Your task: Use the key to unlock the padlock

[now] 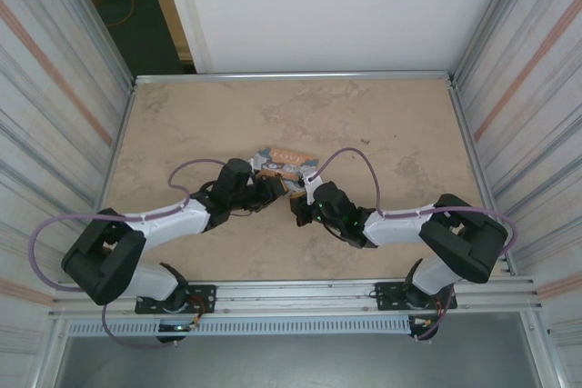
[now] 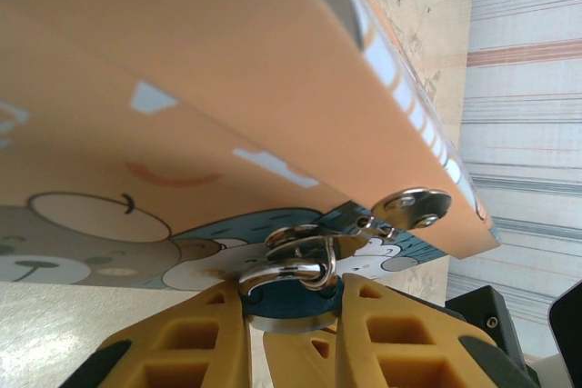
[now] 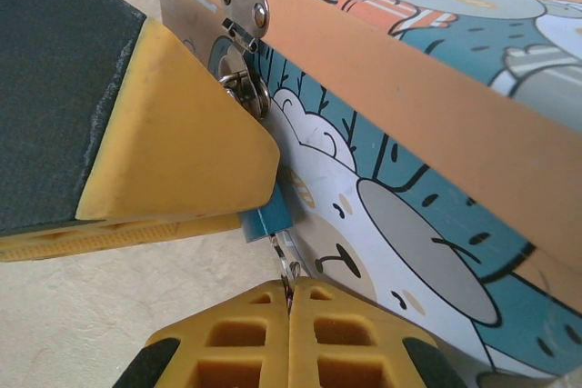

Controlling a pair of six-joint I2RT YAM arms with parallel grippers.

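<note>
Meeting near the middle of a beige table [image 1: 391, 124], two black robot arms pointed their grippers at the near side of a tin box [image 1: 282, 163] printed with cartoon bears in orange and teal. The padlock [image 2: 291, 297], a tiny teal block, hung at the front of the tin. Its silver shackle [image 2: 296, 261] was threaded through the ring of the tin's metal hasp [image 2: 414, 208]. The left gripper [image 2: 293, 317] was clamped on the padlock's body, with one yellow finger on each side. In the right wrist camera, the right gripper [image 3: 291, 304] sat just below the padlock. Its two yellow fingers were pressed together, pinching the key [image 3: 284, 261], a thin sliver of metal. The key ran up from the fingertips to the underside of the padlock; whether it sat inside the keyhole could not be told.
</note>
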